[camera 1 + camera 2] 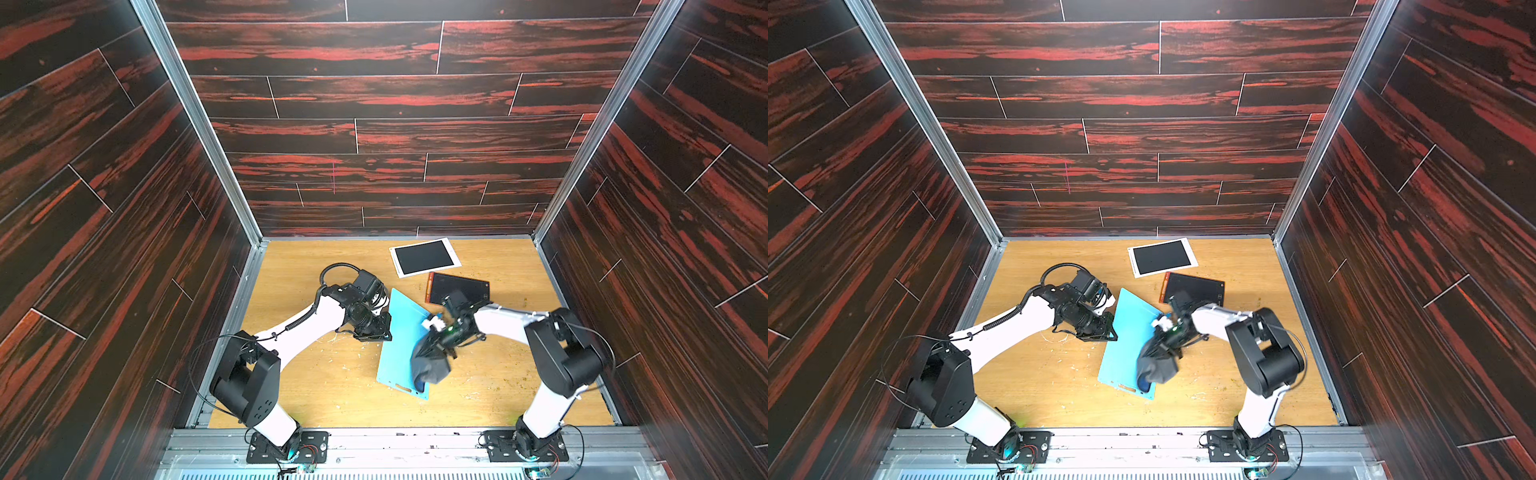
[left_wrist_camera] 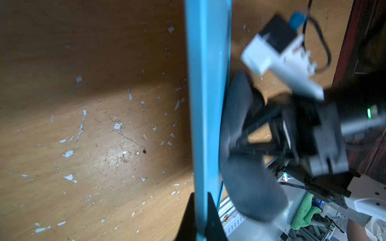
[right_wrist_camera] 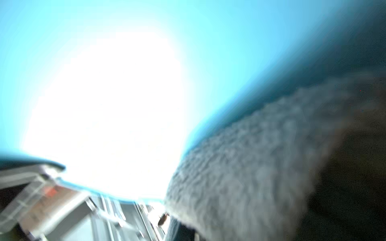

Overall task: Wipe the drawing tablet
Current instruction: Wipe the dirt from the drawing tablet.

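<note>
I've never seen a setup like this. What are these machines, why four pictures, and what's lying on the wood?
These are two robot arms mounted at the edge of a wooden table. Two pictures look down from one twin-lens camera overhead; the other two come from cameras on the arms' wrists, hence the close, blurry views. The left arm pinches a blue drawing tablet by its edge in its jaws. The right arm holds a dark grey cloth in its jaws, against the tablet's face. Farther back lie a white-framed tablet and a dark tablet with an orange edge.
</note>
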Controlling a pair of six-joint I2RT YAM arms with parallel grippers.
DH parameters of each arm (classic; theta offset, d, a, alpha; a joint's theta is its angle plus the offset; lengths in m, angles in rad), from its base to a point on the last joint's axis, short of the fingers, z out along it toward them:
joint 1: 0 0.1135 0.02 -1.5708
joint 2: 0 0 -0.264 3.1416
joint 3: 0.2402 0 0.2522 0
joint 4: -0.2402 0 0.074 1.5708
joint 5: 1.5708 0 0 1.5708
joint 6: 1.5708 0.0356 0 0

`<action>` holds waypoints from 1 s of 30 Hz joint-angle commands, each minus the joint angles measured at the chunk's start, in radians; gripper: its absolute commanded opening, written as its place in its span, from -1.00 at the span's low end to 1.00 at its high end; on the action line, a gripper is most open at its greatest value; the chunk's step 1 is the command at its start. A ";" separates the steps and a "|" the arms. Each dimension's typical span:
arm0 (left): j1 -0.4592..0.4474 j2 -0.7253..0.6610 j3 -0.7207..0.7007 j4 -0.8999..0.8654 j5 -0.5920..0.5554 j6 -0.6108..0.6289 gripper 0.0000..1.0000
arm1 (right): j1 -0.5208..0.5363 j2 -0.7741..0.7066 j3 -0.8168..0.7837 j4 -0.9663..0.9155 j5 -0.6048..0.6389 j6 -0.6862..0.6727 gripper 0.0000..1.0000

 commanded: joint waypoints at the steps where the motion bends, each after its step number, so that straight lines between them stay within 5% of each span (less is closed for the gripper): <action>1: -0.019 -0.009 0.000 -0.034 -0.020 0.018 -1.00 | -0.005 0.076 0.180 0.029 0.135 0.011 -1.00; 8: -0.018 -0.010 0.004 -0.045 -0.023 0.022 -1.00 | 0.124 0.215 0.700 -0.116 0.038 0.011 -1.00; 11: -0.018 -0.004 0.013 -0.055 -0.027 0.029 -1.00 | 0.176 0.218 0.765 -0.127 -0.042 0.007 -1.00; 17: -0.017 0.004 0.029 -0.074 -0.058 0.035 -1.00 | 0.120 0.063 0.441 -0.059 0.011 -0.006 -1.00; 22: 0.008 0.004 0.095 -0.157 -0.100 0.084 -1.00 | -0.083 -0.049 0.045 0.085 -0.043 0.021 -1.00; 26: 0.036 0.017 0.212 -0.280 -0.248 0.144 -1.00 | -0.251 -0.147 -0.113 0.166 -0.131 0.031 -1.00; 30: 0.043 0.096 0.477 -0.536 -0.535 0.289 -1.00 | -0.311 -0.264 -0.074 0.076 0.035 -0.002 -1.00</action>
